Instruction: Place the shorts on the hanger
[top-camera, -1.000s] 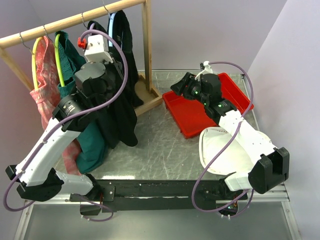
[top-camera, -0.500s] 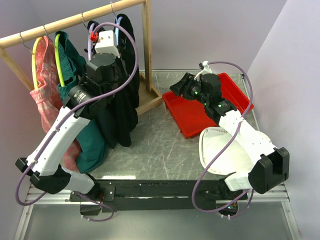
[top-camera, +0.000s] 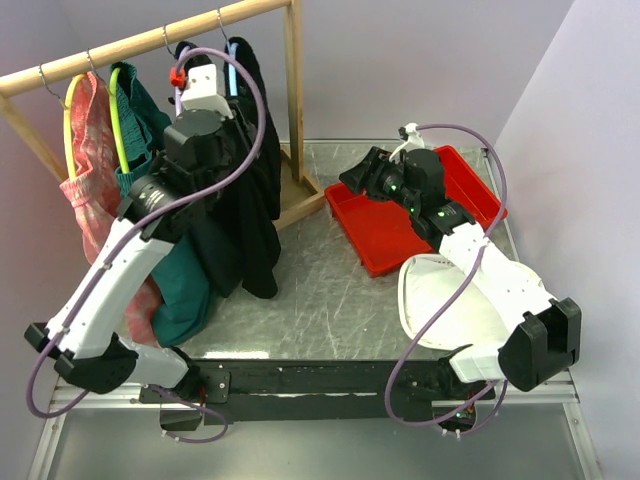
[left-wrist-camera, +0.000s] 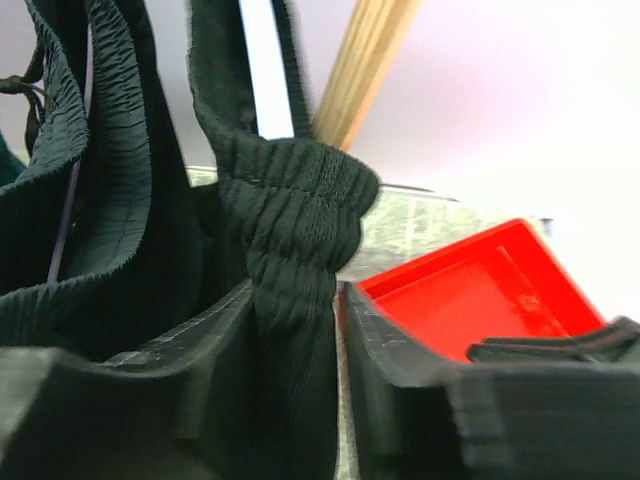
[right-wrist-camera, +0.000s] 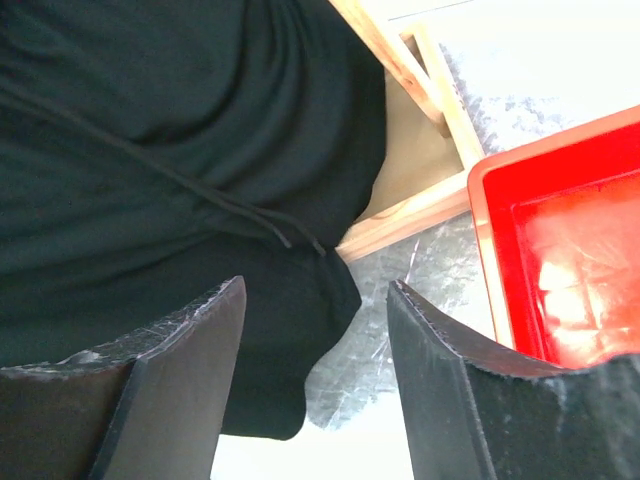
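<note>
The black shorts (top-camera: 255, 215) hang from the light blue hanger (top-camera: 231, 60), which hangs on the wooden rail at the back left. My left gripper (top-camera: 222, 102) is raised to the rail, just below the hanger. In the left wrist view it (left-wrist-camera: 295, 300) is shut on the bunched elastic waistband of the shorts (left-wrist-camera: 295, 200), with the pale hanger arm (left-wrist-camera: 265, 70) just above. My right gripper (top-camera: 358, 175) hovers open and empty over the tray's left end. The right wrist view (right-wrist-camera: 315, 290) looks toward the hanging shorts (right-wrist-camera: 150, 150) and their drawstring.
The wooden rack (top-camera: 150, 38) has an upright post (top-camera: 295, 95) and a foot on the table. Pink checked shorts (top-camera: 90, 185) and dark green shorts (top-camera: 185, 290) hang to the left. A red tray (top-camera: 385, 235) and a white bag (top-camera: 450, 305) lie on the right.
My left gripper has risen and moved right toward the rail with the waistband in it, and the black shorts have swung with it. The right arm has not moved.
</note>
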